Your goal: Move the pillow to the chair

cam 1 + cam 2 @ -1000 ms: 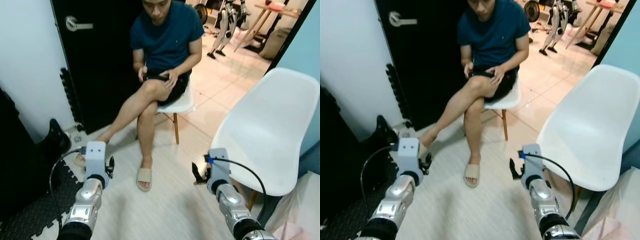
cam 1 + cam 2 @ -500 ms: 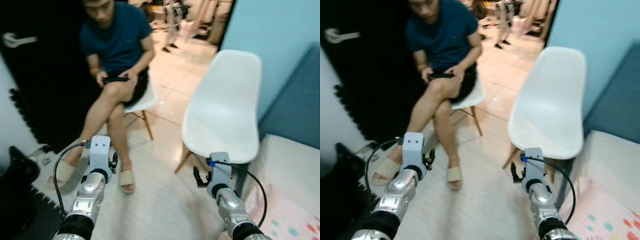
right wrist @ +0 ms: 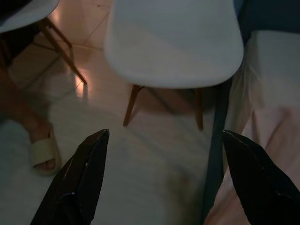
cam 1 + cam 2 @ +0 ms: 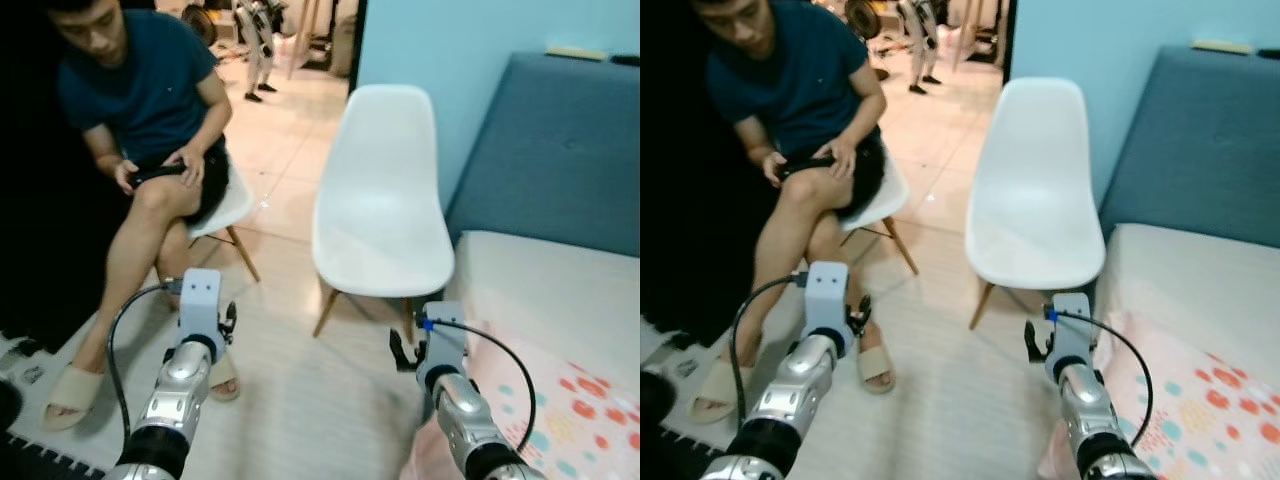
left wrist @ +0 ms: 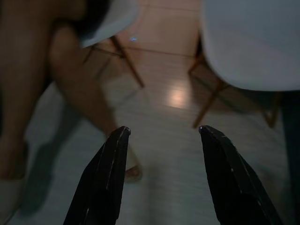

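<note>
An empty white shell chair point(image 4: 380, 200) on wooden legs stands straight ahead, also seen in the right wrist view point(image 3: 173, 42). Pink patterned bedding point(image 4: 560, 400) lies on the bed at the lower right; I cannot tell whether it is the pillow. My left gripper point(image 4: 226, 324) is held low over the floor, open and empty, its fingers point(image 5: 110, 173) spread apart. My right gripper point(image 4: 401, 352) is open and empty too, a short way in front of the chair's seat and beside the bed corner.
A person point(image 4: 150, 110) sits on a second white chair point(image 4: 235, 200) at the left, legs crossed, one slippered foot point(image 4: 65, 395) on the floor. A white bed point(image 4: 540, 290) with a blue headboard point(image 4: 560, 150) is at the right. Light wood floor point(image 4: 300, 400) lies between.
The camera has swung to the right: the white chair now sits in the middle, the person further left, and the bed has come into view. Both arms keep the same pose.
</note>
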### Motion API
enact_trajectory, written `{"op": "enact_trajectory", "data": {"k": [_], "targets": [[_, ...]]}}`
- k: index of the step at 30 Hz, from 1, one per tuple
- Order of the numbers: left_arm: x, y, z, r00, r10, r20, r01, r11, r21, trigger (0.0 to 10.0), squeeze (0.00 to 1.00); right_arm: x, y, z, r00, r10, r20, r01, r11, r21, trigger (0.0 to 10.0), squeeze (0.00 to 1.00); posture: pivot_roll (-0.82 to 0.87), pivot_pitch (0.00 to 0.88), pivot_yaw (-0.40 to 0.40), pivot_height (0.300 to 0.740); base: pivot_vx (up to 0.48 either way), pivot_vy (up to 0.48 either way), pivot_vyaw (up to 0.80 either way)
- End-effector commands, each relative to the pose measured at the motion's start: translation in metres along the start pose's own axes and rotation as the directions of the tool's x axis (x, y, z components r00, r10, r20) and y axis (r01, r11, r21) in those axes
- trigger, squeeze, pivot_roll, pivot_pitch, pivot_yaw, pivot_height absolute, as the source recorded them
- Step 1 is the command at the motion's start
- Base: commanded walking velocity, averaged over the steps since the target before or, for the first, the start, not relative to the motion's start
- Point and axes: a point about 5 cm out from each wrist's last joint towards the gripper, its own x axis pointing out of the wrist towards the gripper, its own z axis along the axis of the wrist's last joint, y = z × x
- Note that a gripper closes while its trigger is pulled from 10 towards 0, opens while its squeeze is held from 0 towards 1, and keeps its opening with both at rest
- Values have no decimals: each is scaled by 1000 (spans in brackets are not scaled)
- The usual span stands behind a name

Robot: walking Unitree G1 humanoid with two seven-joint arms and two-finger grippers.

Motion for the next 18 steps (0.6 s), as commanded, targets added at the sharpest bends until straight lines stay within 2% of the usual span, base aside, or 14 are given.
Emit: {"op": "enact_trajectory", "data": {"k": [1, 9, 13, 18], "targets": [[0, -2, -2, 1000, -6, -13, 6, 1000, -6, 10000, 0, -2, -2, -4, 1000, -1, -16, 1, 1000, -9, 10000, 0, 7, 34, -5, 740, 0, 0, -800], [0, -3, -2, 1000, 1, -11, -1, 1000, -4, 10000, 0, -1, -2, -3, 1000, 13, -20, -13, 1000, -7, 10000, 0, 3, 34, -8, 740, 0, 0, -800], [1, -2, -1, 1000, 6, 0, -6, 1000, -19, 10000, 0, -1, 6, -7, 996, 76, -49, -77, 997, -10, 10000, 0, 0, 37, -10, 740, 0, 0, 0], [1, -4, 1, 1000, -11, 19, 11, 1000, -15, 10000, 0, 0, 6, -5, 995, 87, -42, -88, 996, -18, 10000, 0, 0, 41, -17, 740, 0, 0, 0]]}}
